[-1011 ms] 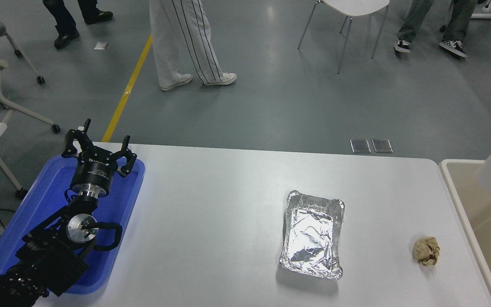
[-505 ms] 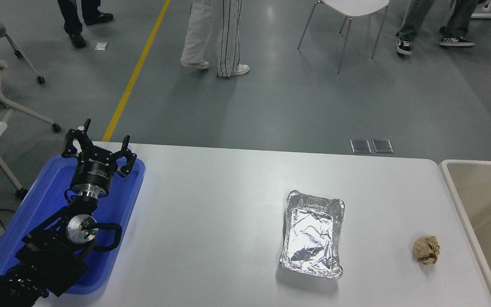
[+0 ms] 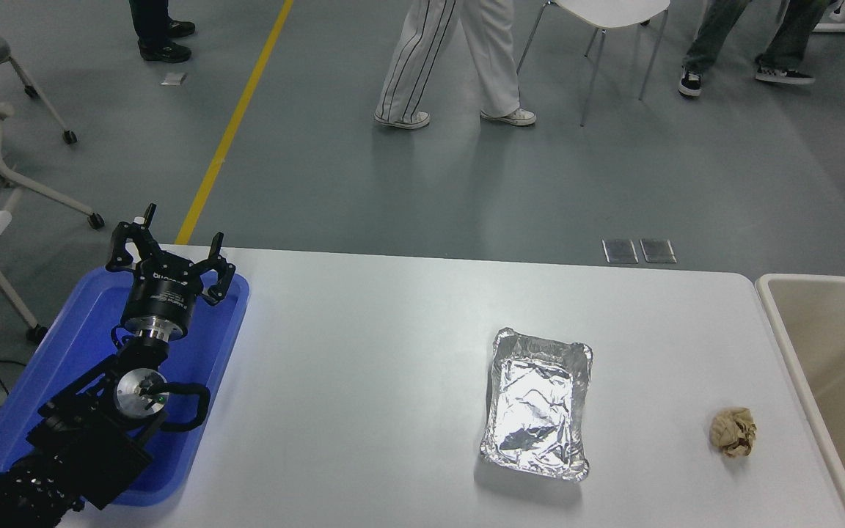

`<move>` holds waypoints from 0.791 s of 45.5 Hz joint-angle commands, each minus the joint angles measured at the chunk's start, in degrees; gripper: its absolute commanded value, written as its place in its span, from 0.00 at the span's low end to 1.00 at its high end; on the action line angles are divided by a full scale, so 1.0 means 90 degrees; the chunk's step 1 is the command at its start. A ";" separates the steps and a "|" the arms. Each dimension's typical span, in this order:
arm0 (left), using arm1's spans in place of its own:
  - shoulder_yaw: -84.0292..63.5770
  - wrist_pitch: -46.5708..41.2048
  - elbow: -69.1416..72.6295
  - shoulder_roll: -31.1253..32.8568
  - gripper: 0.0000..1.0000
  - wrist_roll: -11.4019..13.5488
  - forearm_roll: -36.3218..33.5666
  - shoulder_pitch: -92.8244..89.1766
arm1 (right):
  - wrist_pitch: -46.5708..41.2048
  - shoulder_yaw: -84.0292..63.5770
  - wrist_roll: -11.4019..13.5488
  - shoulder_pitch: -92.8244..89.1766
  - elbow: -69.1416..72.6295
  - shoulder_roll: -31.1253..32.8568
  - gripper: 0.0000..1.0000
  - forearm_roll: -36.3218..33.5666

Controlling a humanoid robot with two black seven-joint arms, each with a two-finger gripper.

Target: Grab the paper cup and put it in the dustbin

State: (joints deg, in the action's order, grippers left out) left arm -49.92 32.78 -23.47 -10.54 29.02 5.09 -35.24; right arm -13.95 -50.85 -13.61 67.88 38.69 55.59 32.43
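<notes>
small white tapered paper cup: no longer showing over the large beige rectangular plastic dustbin [image 3: 826,352] at right | person in white pinstriped trousers [image 3: 459,66]: walking rightward, far floor

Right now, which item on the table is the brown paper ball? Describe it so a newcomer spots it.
Start at the white table and go to its right end, beside the large beige plastic dustbin. The small crumpled brown paper ball lies there alone, right of the crinkled silver foil tray. It is the only brown, rounded, wadded thing there.

left arm [image 3: 78,433]: black, ribbed links | silver round joint cap | pincer [image 3: 169,257]: black, clawed fingers
</notes>
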 commanded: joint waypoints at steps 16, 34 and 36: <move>0.0000 0.0001 0.0000 0.0000 1.00 -0.0002 0.0001 -0.0001 | 0.0710 0.1059 0.1307 -0.2326 -0.2287 -0.1596 0.00 -0.1571; 0.0009 0.0001 0.0000 0.0000 1.00 0.0008 0.0001 -0.0001 | 0.1149 0.1616 0.2137 -0.2864 -0.2736 -0.2241 0.00 -0.1699; 0.0000 0.0001 0.0000 0.0000 1.00 -0.0002 0.0001 -0.0001 | 0.1169 0.1616 0.2147 -0.2884 -0.2727 -0.2251 0.00 -0.1718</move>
State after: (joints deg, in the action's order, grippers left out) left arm -49.92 32.78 -23.47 -10.50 29.02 5.10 -35.25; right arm -5.35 -38.26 1.97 44.59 16.29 38.11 18.17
